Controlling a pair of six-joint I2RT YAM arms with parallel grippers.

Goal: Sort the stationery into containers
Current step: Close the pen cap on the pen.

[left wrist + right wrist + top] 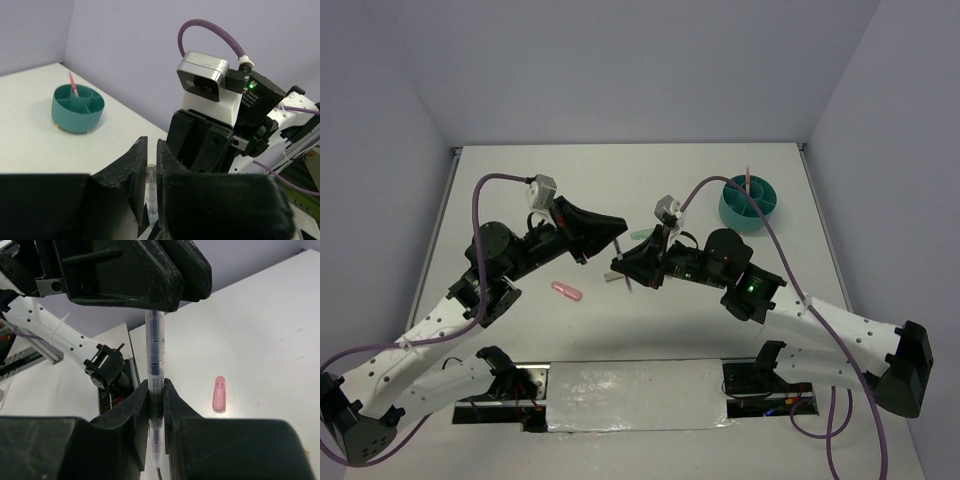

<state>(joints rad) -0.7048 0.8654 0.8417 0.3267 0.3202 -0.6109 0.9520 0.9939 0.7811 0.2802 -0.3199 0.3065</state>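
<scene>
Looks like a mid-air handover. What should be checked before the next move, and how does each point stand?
1. Right gripper clamped on slim pen: ok.
2. Left gripper closed around the pen's other end: ok.
3. Left grip firm enough for the right to release: cannot tell.
4. Teal organiser cup upright, unblocked: ok.
5. Pink capsule sorted: not ok, lies on table.

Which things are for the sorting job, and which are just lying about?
For the job: slim clear plastic pen, small pink capsule, small mint-green capsule, thin pink pen, round teal plastic organiser cup.
Just lying about: purple cables, shiny silver strip.
</scene>
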